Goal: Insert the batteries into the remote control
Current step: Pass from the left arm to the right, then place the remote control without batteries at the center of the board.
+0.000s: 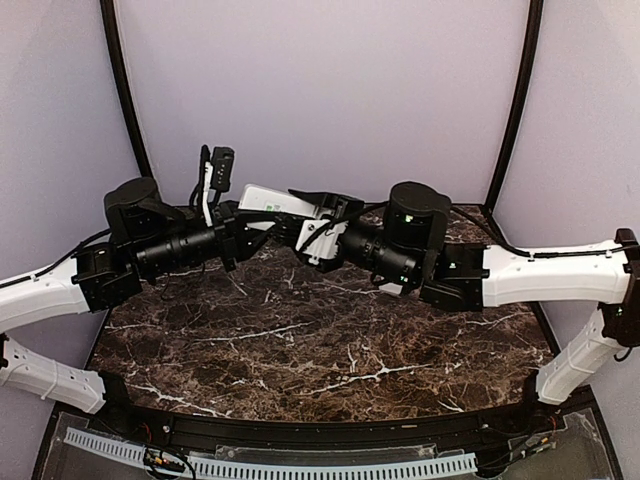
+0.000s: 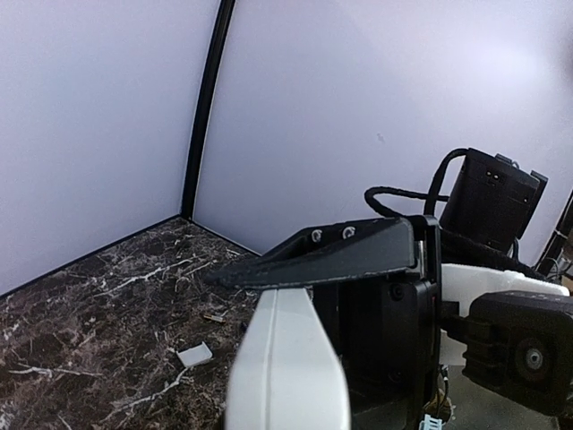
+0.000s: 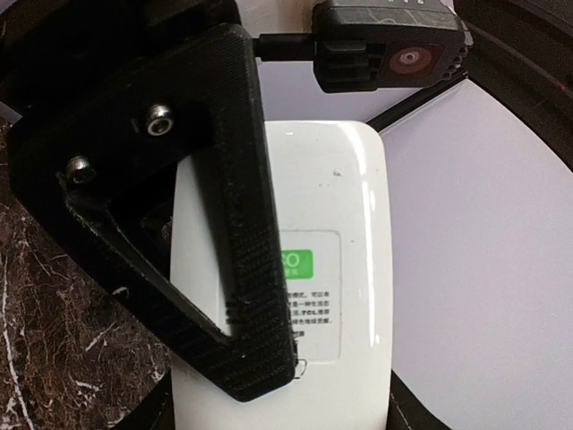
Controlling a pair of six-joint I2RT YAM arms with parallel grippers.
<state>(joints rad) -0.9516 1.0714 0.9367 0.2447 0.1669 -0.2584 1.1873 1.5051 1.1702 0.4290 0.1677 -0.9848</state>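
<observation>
Taking a two-arm hold on the remote control, aloft at 12 o'clock
Left gripper clamps it; right gripper lies across it, closed on its sides

Slim white remote control hangs aloft, seemingly level, green-marked label showing.

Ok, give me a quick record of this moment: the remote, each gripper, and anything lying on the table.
remote control: held in the air above the table
left gripper: shut on one end of it
right gripper: at the other end, closed on its side edges
loose on table: small flat white piece
</observation>
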